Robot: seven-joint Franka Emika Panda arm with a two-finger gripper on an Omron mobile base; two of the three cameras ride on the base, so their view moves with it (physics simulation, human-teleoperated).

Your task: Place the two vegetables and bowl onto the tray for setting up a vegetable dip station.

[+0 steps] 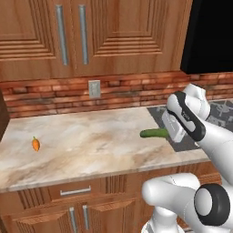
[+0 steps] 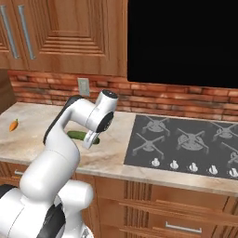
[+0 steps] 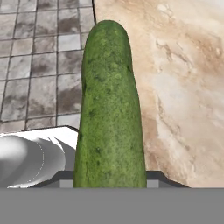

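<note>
You're mid-carry: the gripper (image 1: pixel 169 133) has its jaws closed on the cucumber (image 1: pixel 154 133), held above the counter (image 1: pixel 91 136) just beside the stovetop (image 2: pixel 186 144). The carrot (image 1: pixel 35 144) lies well apart from it. Next, find the tray.

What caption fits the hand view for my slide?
Claw shut on the cucumber, held above the marble counter edge and tiled floor.
</note>
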